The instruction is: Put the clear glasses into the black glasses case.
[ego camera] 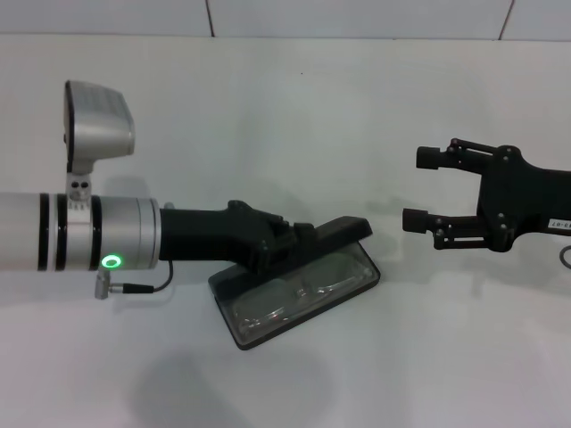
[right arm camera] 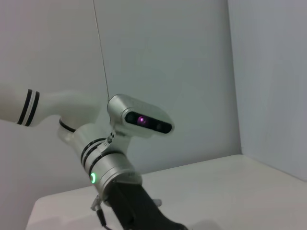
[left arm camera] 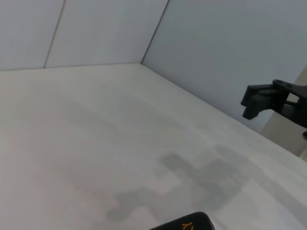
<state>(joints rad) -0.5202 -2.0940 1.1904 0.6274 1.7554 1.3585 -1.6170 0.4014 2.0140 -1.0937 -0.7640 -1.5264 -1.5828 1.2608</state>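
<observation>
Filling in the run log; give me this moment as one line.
clear glasses: inside open black glasses case | left gripper: at case lid | right gripper: open, hovering apart

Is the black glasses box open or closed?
Open. The slim black hinged glasses case has its lid raised, held up by the left gripper. The clear plastic glasses already lie inside.

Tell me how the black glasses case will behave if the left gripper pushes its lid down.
The black glasses case looks like a rigid, flat-bottomed shell, so it probably won't tip. On the smooth white table it may slide rather than stay put. The left gripper is at the raised lid, which likely pivots on its hinge; the clear glasses inside look thin and pinchable.
</observation>
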